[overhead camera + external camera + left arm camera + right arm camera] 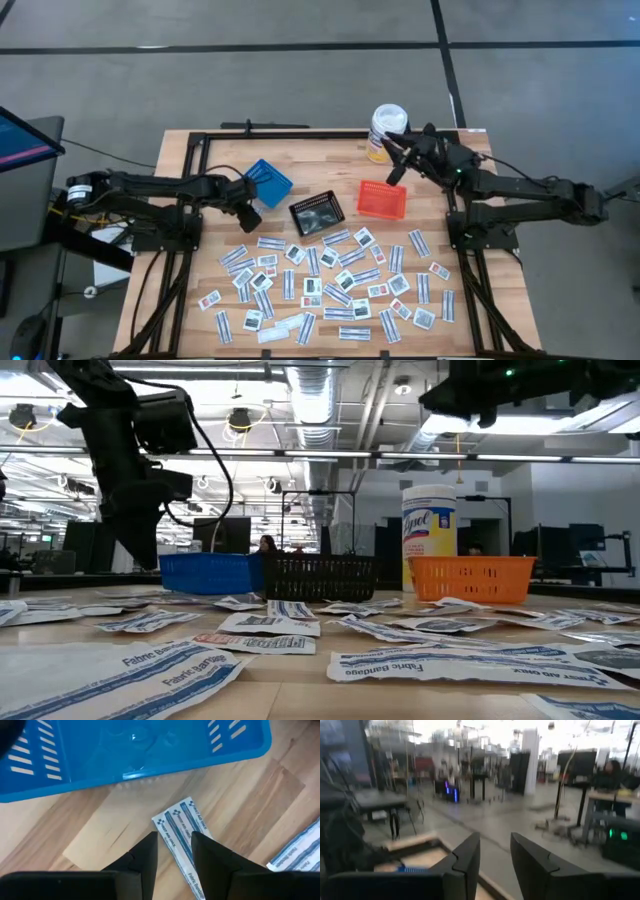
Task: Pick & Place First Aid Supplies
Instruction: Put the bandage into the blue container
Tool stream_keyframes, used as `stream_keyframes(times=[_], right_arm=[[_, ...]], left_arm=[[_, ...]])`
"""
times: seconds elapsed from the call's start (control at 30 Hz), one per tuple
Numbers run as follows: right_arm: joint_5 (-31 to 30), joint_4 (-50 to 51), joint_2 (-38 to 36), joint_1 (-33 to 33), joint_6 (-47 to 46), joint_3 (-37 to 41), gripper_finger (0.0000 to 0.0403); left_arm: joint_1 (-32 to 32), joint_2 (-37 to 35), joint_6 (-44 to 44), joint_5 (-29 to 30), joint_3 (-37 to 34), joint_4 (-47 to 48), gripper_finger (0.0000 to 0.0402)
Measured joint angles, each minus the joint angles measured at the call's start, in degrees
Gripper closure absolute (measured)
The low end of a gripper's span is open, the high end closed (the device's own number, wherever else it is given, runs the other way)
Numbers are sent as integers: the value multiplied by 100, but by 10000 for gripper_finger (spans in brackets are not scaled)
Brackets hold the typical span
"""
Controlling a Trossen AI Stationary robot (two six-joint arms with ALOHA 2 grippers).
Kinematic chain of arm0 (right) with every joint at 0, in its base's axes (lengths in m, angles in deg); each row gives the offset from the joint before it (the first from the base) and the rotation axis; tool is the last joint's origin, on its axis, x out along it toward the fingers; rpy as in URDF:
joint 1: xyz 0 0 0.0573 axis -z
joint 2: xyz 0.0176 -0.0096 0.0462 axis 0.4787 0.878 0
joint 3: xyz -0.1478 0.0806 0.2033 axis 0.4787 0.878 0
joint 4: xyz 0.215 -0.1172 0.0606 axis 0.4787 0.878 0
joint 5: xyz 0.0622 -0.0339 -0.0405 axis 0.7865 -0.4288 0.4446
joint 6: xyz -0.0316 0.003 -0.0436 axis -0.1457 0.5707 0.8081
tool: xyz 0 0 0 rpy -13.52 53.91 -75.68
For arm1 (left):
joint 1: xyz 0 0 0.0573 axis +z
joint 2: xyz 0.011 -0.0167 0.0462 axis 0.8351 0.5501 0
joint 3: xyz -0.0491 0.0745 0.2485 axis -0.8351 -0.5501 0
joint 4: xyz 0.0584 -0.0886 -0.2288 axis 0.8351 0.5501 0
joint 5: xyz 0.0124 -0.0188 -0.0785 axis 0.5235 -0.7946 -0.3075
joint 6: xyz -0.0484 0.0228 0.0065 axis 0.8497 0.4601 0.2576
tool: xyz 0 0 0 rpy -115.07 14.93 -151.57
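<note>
Several small flat white first aid packets (pixel 330 285) lie scattered over the near half of the wooden table. My left gripper (pixel 248 215) points steeply down beside the blue basket (pixel 268 182). It is open, and in the left wrist view its fingertips (pixel 174 837) stand on either side of a blue-striped bandage packet (pixel 181 822) lying flat on the wood below; no touch shows. My right gripper (pixel 393 165) hangs level above the table's far right, near the white bottle (pixel 386 130), open (pixel 495 840) with nothing between its fingers.
A black basket (pixel 317 213) and an orange basket (pixel 382 199) stand in a row with the blue one across the middle of the table. The yellow-labelled bottle stands behind the orange basket (pixel 470 577). A black frame (pixel 200 140) runs around the table's edges.
</note>
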Motion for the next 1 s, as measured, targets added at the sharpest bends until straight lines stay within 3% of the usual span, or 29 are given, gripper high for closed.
stream_keyframes(times=[0.27, 0.57, 0.87, 1.0], right_arm=[[342, 1650, 675, -49, -15, -656, 301], [638, 2068, 1639, -35, 7, -1271, 301], [640, 2105, 2459, -33, 37, -1769, 301], [696, 2117, 2860, -27, 48, -2029, 301]], left_arm=[[0, 658, -2, 59, 0, -165, 282], [0, 1029, -70, 107, 24, -223, 288], [-2, 1027, -361, 5, 17, -278, 389], [-2, 1025, -391, 24, 13, -339, 394]])
